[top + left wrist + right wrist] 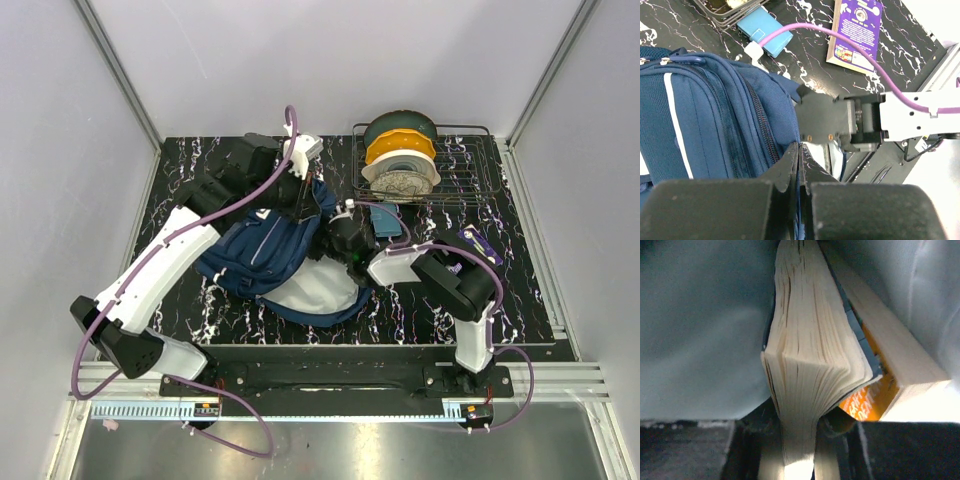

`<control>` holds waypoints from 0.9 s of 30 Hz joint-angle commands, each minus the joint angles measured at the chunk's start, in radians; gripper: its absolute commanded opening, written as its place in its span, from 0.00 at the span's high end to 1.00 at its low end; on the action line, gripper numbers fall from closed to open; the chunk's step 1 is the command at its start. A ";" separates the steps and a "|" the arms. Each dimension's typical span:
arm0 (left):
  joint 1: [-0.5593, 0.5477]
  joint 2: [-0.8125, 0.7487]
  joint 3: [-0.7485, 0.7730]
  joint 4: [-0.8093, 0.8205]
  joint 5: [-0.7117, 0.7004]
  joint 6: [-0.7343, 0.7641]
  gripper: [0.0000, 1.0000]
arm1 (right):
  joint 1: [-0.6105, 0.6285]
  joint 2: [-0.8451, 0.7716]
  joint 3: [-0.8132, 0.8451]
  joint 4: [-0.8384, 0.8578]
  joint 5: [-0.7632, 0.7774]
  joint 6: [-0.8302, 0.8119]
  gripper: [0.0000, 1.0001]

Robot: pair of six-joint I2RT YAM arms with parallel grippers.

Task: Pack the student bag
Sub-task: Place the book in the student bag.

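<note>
The student bag (268,256), navy with white trim, lies in the middle of the table with its pale lining (315,292) showing at the open mouth. My left gripper (800,152) is shut on a fold of the bag's blue fabric (715,115) at the edge of the opening; from above it sits at the bag's top (303,208). My right gripper (345,245) reaches into the mouth. It is shut on the cream page block of a thick book (805,365) inside the grey lining (700,330). A second book with an orange cover (875,400) lies beside it.
A wire rack (470,175) at the back right holds several plates and bowls. A teal case (765,35) and a purple book (856,29) lie on the marbled table to the right of the bag; from above, that purple book (480,243) is by the right arm.
</note>
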 commanded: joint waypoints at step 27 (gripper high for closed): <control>0.060 -0.076 0.001 0.183 -0.010 -0.014 1.00 | 0.118 -0.232 -0.055 -0.214 0.229 -0.161 0.00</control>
